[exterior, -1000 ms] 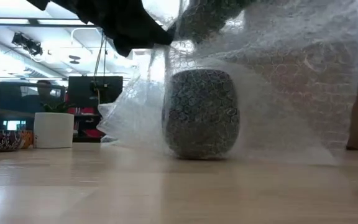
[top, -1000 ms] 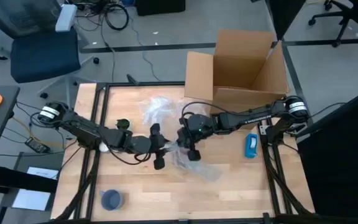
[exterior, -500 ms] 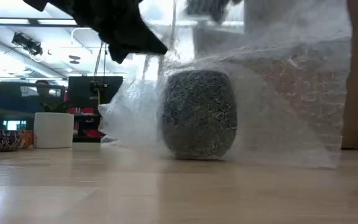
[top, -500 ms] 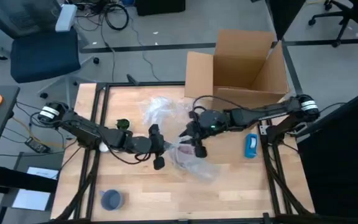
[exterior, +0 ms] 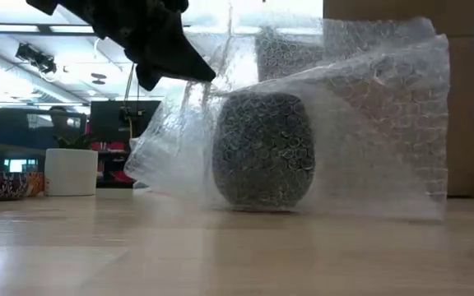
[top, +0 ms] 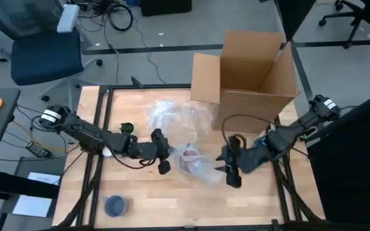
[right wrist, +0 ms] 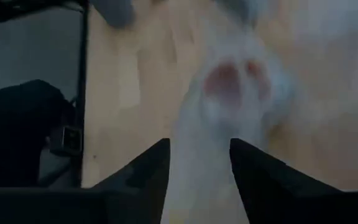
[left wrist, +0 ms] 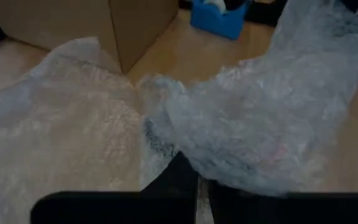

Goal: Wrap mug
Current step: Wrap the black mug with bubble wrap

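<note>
Mug [exterior: 263, 150]: dark patterned one, standing upright on the wooden table [top: 146, 205], pretty much in the middle, half buried in bubble wrap [exterior: 369, 115]. From above it's only a pinkish blob through the plastic [top: 189, 155].

Bubble wrap: big clear sheet draped over and around the mug, bunched up behind it toward the cardboard box [top: 252, 70]. In the low view it tents up well above the mug and fans out to one side, lower edge resting on the table.

Left gripper [top: 160, 151]: sitting right at the edge of the wrap, just beside the mug. In the left wrist view its fingers [left wrist: 178, 180] look closed together with a fold of the wrap pinched between them, so it's got hold of the sheet, not the mug.

Right gripper [top: 229, 168]: on the other side of the bundle, near the wrap's edge but apart from it. The right wrist view shows its fingers [right wrist: 151, 165] spread wide with nothing between them, pointing at the wrapped mug.

Cardboard box: open, flaps up, at the far edge of the table behind the wrap.

Other stuff: blue tape dispenser [top: 260, 147] next to the right arm, small blue-grey cup [top: 115, 206] near the front left corner.
</note>
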### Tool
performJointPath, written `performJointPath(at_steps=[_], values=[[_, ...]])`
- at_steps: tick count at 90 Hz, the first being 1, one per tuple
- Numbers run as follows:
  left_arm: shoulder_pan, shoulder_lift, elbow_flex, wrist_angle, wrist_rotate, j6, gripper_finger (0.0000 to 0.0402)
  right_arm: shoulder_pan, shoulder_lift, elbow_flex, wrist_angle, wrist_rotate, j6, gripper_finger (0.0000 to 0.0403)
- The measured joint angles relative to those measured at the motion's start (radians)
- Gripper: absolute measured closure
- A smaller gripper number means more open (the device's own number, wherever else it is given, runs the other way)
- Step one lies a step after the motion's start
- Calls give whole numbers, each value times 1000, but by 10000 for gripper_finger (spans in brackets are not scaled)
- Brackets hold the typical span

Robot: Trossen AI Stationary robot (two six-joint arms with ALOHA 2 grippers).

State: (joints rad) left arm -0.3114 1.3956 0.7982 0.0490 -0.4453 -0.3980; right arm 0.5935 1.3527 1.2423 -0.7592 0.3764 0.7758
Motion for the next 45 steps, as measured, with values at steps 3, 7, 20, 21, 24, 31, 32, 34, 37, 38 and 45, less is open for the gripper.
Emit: performJointPath(at_steps=[3,7,20,21,24,31,32,34,37,38,45], values=[[-3,0,0,1,-2,-1,402,15,4,0,-7,-19,57,257],[-5,0,0,2,-5,-5,402,38,7,0,-16,-40,123,258],[-17,0,0,12,-7,-26,402,107,35,-1,-46,-57,274,266],[-19,0,0,12,-8,-26,402,110,37,0,-50,-57,287,267],[-27,0,0,15,-8,-28,402,120,47,0,-64,-59,323,269],[-41,-3,0,20,-7,-33,402,142,77,0,-122,-71,412,273],[-43,-4,0,22,-7,-33,402,144,82,-1,-128,-74,424,274],[-47,-5,0,27,-7,-33,402,145,91,-1,-138,-79,446,275],[-53,-13,0,31,-7,-32,402,147,106,-1,-150,-93,475,276],[-54,-15,0,31,-7,-31,402,148,111,-1,-153,-97,481,277],[-57,-32,0,44,-22,-28,402,149,143,-1,-151,-111,504,278]])
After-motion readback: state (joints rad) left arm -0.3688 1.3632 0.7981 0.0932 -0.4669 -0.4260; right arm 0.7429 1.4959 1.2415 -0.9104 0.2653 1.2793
